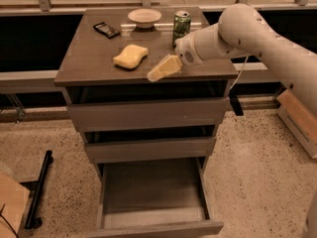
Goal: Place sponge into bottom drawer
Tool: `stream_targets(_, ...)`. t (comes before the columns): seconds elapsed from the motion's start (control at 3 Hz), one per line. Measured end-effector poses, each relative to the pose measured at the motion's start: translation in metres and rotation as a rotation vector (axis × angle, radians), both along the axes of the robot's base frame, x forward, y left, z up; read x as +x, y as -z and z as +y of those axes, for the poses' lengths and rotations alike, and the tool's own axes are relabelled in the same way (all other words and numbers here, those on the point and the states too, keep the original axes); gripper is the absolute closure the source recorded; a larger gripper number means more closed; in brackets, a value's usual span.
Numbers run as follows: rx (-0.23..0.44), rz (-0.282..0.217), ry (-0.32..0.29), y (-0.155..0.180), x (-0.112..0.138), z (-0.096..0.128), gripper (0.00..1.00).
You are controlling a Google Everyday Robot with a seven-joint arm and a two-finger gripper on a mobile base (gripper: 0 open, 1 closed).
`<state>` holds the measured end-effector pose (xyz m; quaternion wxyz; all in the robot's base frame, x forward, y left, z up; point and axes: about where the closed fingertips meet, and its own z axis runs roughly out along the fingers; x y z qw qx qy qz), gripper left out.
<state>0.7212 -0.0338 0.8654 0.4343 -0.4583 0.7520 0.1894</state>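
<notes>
Right, the gripper (164, 68) hangs low over the front of the desk (89, 58), just to the right of the sponge (131, 56) and a little nearer the front edge, with a gap between the two. It has hold of nothing; how far it stands open cannot be told from this angle. The sponge lies flat on the desk top, with the green can (182, 23) and the bowl (144, 17) behind it. Down below, the bottom drawer (148, 192) is pulled out, its grey base bare.

So the step in hand looks like the reach for the sponge. To do it well, the gripper wants to come across to the left, square itself over the pinched waist and straddle that narrow part. Then it should close gently, since foam gives and can squirm sideways. A shallow, slanted approach risks nudging the sponge along the desk rather than catching it.
</notes>
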Motion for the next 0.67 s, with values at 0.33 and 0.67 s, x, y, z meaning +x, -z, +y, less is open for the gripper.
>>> stream_targets(0.33,0.065,-0.084,0.034,-0.014,0.025,0.017,0.0)
stream_targets(0.67,0.109,-0.137,0.038,-0.023,0.048,0.038,0.0)
